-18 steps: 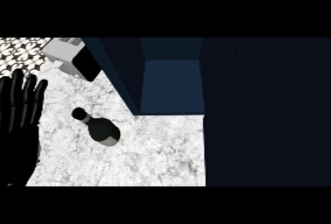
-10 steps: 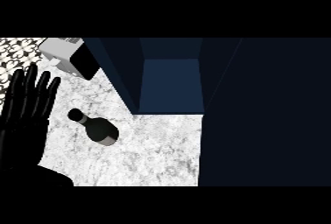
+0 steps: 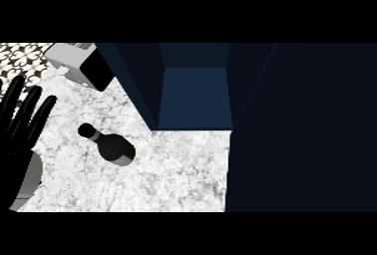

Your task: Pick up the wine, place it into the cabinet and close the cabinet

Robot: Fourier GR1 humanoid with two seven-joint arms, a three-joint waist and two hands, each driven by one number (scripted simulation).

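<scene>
The wine bottle (image 3: 110, 145) is dark and stands upright on the white marbled counter (image 3: 177, 174), seen from above with its neck toward the upper left. My left hand (image 3: 16, 144) shows at the left edge, open with its fingers straight and pointing up, a short way left of the bottle and not touching it. The dark blue cabinet (image 3: 195, 94) stands open behind and to the right of the bottle. My right hand does not show.
A grey box-shaped appliance (image 3: 80, 62) with a black side sits at the back left of the counter. A large dark panel (image 3: 302, 129), probably the cabinet's door, covers the right side of the view. A patterned wall (image 3: 22, 55) shows at the top left.
My left hand has drawn back toward the left edge, and something grey now shows below it. The bottle has stayed in place.
</scene>
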